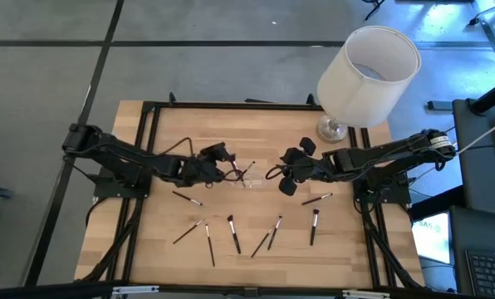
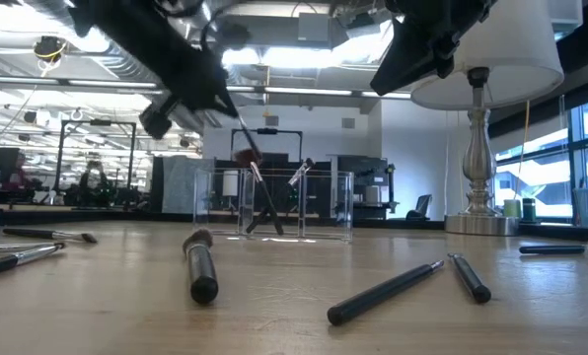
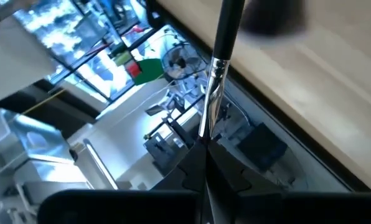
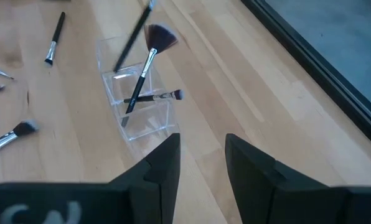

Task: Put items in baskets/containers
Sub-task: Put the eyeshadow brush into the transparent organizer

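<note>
Two brushes (image 4: 137, 93) in clear holder (image 4: 139, 102) mid-desk; left gripper (image 1: 227, 173) pinches a third brush (image 3: 218, 74) over it; right gripper (image 4: 201, 163) spread, empty.

Tight around the cup, open worktop between the brushes

We see both tools flanking the cup (image 1: 246, 176), brushes (image 1: 231, 232) scattered nearer the front, and a lamp (image 1: 365, 76) blocking the far right corner.

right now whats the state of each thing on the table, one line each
left end effector: shut on a makeup brush, beside the clear holder
held makeup brush: gripped by its bristle end
right end effector: open, empty, near the holder
clear holder: upright, brushes leaning inside
loose brushes: lying flat on the table
lamp: upright at the far right corner
</note>
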Controlling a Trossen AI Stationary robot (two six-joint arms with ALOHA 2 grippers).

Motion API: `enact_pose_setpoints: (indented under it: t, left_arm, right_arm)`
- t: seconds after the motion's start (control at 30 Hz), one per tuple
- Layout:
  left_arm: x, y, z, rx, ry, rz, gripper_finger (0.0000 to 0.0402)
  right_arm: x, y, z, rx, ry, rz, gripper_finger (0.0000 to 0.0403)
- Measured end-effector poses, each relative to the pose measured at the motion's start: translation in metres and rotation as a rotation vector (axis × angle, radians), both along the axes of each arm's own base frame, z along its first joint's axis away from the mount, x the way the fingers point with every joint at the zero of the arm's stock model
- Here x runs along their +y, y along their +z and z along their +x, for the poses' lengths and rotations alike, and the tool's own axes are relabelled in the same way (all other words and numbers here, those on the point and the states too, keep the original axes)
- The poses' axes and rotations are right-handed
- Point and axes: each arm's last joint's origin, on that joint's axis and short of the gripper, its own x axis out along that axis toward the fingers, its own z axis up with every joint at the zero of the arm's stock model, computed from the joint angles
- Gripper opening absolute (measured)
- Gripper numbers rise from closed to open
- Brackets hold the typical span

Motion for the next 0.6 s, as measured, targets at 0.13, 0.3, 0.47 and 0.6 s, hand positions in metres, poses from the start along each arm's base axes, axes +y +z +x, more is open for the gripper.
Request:
enact_pose_setpoints:
  t: [0.13, 0.3, 0.47, 0.6]
  left_arm:
    - [-0.001, -0.016, 0.007, 0.063, 0.007, 0.015, 0.0004]
    - [-0.004, -0.022, 0.02, 0.086, 0.003, 0.018, 0.0004]
    - [-0.012, -0.013, 0.032, 0.049, -0.03, -0.001, 0.0015]
    - [-0.018, -0.003, 0.037, -0.019, -0.039, -0.03, 0.003]
  right_arm:
    - [0.0, 0.0, 0.0, 0.0, 0.0, 0.0, 0.0127]
    - [0.0, 0.0, 0.0, 0.001, 0.001, -0.002, 0.0127]
    - [0.0, 0.0, 0.0, 0.001, 0.001, -0.001, 0.0127]
    - [0.0, 0.0, 0.0, 0.001, 0.001, -0.001, 0.0127]
